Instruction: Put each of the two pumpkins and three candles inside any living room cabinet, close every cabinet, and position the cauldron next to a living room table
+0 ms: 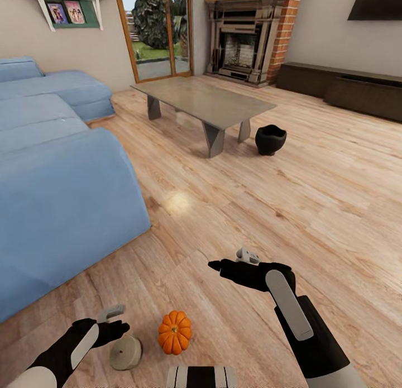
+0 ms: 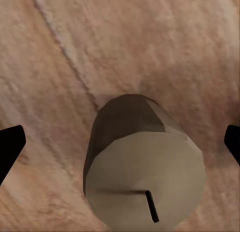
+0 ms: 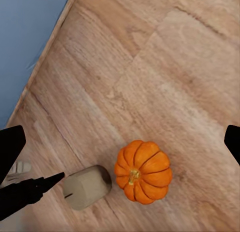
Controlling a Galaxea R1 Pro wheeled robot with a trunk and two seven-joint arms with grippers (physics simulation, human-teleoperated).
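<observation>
Grey-beige candle [image 1: 125, 353] lies tipped on the wood floor [image 1: 268, 209] beside the pumpkin [image 1: 175, 332] — left gripper [image 1: 114, 319] spread just above it, right gripper [image 1: 234, 260] spread, empty.

a candle [image 1: 125, 353] is lying on its side on the floor [image 1: 268, 209] near the robot, just left of a pumpkin [image 1: 175, 332]. farther off, the table [image 1: 204, 100] is standing with the cauldron [image 1: 270, 139] just right of it, the sofa [image 1: 50, 170] lying along the left, and the cabinet [image 1: 340, 86] sitting far right.
</observation>
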